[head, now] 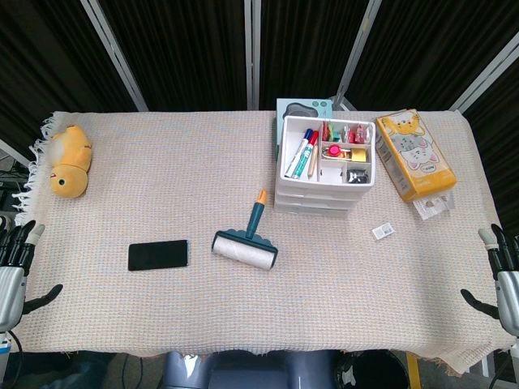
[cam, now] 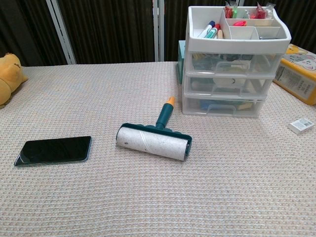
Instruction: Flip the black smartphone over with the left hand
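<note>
The black smartphone lies flat on the woven tablecloth, front left of the table, its glossy dark face up. My left hand hangs off the table's left edge, well left of the phone, fingers apart and holding nothing. My right hand sits off the right edge, also spread and empty. Neither hand shows in the chest view.
A teal lint roller lies just right of the phone. A white drawer organizer with pens stands behind it. A yellow plush toy, an orange tissue pack and a small white box are also on the table.
</note>
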{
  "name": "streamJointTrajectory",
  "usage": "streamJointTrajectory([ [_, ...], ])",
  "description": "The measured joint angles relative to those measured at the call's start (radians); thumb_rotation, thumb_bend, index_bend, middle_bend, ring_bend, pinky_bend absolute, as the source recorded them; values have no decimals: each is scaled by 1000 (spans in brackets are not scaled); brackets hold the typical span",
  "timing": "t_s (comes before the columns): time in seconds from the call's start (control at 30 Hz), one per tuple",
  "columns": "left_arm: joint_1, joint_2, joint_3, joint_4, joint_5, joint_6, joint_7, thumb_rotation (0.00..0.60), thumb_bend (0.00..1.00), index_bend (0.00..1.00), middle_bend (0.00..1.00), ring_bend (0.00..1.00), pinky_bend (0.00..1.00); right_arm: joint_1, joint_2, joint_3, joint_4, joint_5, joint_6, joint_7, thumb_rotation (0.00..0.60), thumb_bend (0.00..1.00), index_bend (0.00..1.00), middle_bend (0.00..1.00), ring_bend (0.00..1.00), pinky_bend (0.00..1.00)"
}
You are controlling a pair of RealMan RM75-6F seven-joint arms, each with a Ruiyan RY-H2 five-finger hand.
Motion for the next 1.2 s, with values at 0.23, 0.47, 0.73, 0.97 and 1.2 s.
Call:
streamJointTrajectory([
  [0.23, -4, -2, 1, 6, -2, -8, 1, 600, 69, 0, 0, 0, 0, -2, -5, 2, -3, 2, 5, -3, 600, 0, 0, 0, 0, 0],
  [0.47, -34, -22, 4, 2, -29, -90, 18, 600, 175, 0, 0, 0, 0, -2, 0, -1, -11, 4, -1, 5, 600, 0, 0, 0, 0, 0],
  [0.73, -168, -146, -35, 17, -216, -340, 128, 600, 364, 0, 0, 0, 0, 6, 0, 1, -8, 22, -25, 6, 600, 0, 0, 0, 0, 0],
  [0.97, -277, -339, -77, 117, -378, -439, 292, 600, 366, 0, 0, 0, 0, 11, 1, 7, 5, 51, -47, 22, 600, 0, 0, 0, 0, 0],
  [1.2, -334, -451, -85, 192, -463, -468, 373, 600, 369, 0, 0, 0, 0, 11, 4, 9, 10, 61, -51, 30, 600, 0, 0, 0, 0, 0],
])
